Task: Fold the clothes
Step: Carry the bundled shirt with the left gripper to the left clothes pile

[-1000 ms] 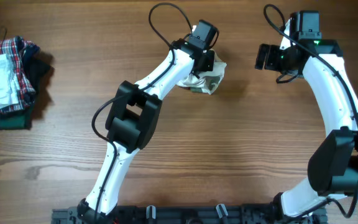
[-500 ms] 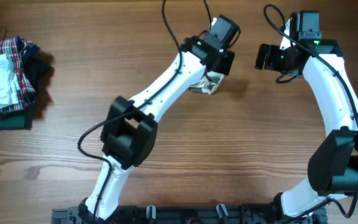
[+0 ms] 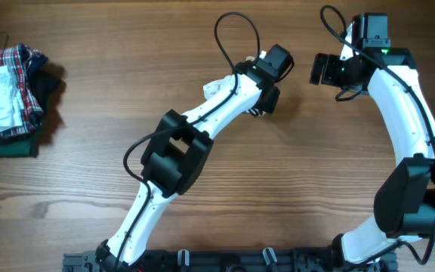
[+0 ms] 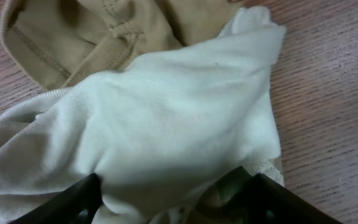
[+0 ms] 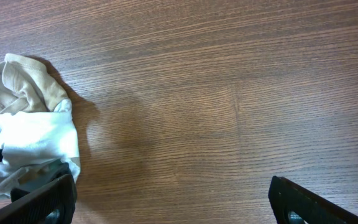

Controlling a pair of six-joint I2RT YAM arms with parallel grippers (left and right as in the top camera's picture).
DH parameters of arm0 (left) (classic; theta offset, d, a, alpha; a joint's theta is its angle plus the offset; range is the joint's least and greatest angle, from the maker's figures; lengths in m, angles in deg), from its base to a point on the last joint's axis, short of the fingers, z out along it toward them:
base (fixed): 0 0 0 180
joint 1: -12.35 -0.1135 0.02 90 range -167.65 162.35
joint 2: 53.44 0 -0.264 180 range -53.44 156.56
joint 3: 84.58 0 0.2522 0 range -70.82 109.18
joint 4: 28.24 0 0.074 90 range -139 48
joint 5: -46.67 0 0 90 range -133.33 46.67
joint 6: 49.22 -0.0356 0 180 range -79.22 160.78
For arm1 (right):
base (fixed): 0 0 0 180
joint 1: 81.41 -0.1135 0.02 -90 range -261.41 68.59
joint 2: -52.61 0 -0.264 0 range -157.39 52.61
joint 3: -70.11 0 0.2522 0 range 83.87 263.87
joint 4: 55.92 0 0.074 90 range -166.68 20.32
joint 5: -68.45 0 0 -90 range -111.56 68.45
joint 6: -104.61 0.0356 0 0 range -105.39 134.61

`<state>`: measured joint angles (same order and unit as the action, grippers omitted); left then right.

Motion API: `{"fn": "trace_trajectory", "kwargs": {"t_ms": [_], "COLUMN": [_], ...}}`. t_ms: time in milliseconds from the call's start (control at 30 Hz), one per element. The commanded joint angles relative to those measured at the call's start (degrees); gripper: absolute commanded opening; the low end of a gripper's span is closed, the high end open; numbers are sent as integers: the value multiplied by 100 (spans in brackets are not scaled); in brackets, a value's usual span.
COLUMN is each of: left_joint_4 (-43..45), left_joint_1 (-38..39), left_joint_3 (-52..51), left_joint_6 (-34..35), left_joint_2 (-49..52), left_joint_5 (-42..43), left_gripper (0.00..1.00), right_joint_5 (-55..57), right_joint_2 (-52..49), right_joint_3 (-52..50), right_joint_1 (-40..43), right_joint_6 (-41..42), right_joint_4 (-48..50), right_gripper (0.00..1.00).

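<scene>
Garment (image 4: 166, 124): lies as a crumpled heap on the table (image 5: 229, 93), up in the middle and right under the left arm's wrist. White fabric sits on top and tan parts are bunched at one side. No edge lies flat.
Left gripper (image 4: 173, 198): low over the heap with its jaws spread wide. Cloth bulges between them, but nothing looks pinched.
Right gripper (image 5: 173, 196): jaws wide apart and empty above bare wood, with the garment near its left finger.
Stack of clothes (image 3: 6, 91): well apart at the far left edge and not involved.
Step in hand: probably finding a hem to pull out flat, since folding has not begun.
Risk, thick bite: if the left jaws close where they are, they would likely take several layers at once, and the heap would lift as a lump instead of opening out.
Risk, snag: loose fabric lies against the left fingers and may cling and drag when the arm rises.
Risk, arms: both wrists are close together, so a reach by the right gripper could knock the left one.
</scene>
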<state>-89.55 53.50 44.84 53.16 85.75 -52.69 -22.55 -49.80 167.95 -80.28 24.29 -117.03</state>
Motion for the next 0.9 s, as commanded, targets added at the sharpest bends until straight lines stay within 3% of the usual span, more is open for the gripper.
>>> {"fn": "trace_trajectory", "kwargs": {"t_ms": [0, 267, 433, 500, 567, 733, 800, 867], "left_joint_4": [-42, -105, -116, -114, -166, -450, -573, -568], "left_joint_1": [63, 68, 70, 70, 70, -4, -201, -608], "left_joint_3": [-70, -70, -70, -70, -70, 13, 168, 262], "left_joint_6": [-304, -313, -299, -299, -304, -323, -321, -297], "left_joint_2": [208, 297, 505, 505, 505, 304, -203, -903], "left_joint_5": [92, 52, 48, 46, 46, -859, -1285, -1095], "left_gripper": [83, 88, 74, 63, 5, 4, 4, 4], "right_joint_5": [105, 105, 105, 105, 105, 105, 105, 105], "right_joint_2": [50, 50, 50, 50, 50, 50, 50, 50], "right_joint_3": [57, 57, 57, 57, 57, 57, 57, 57], "right_joint_1": [2, 2, 2, 2, 2, 2, 2, 2], "right_joint_6": [83, 83, 85, 83, 85, 83, 83, 83], "right_joint_4": [17, 17, 17, 17, 17, 17, 17, 17], "right_gripper": [100, 100, 100, 100, 100, 100, 100, 100]}}
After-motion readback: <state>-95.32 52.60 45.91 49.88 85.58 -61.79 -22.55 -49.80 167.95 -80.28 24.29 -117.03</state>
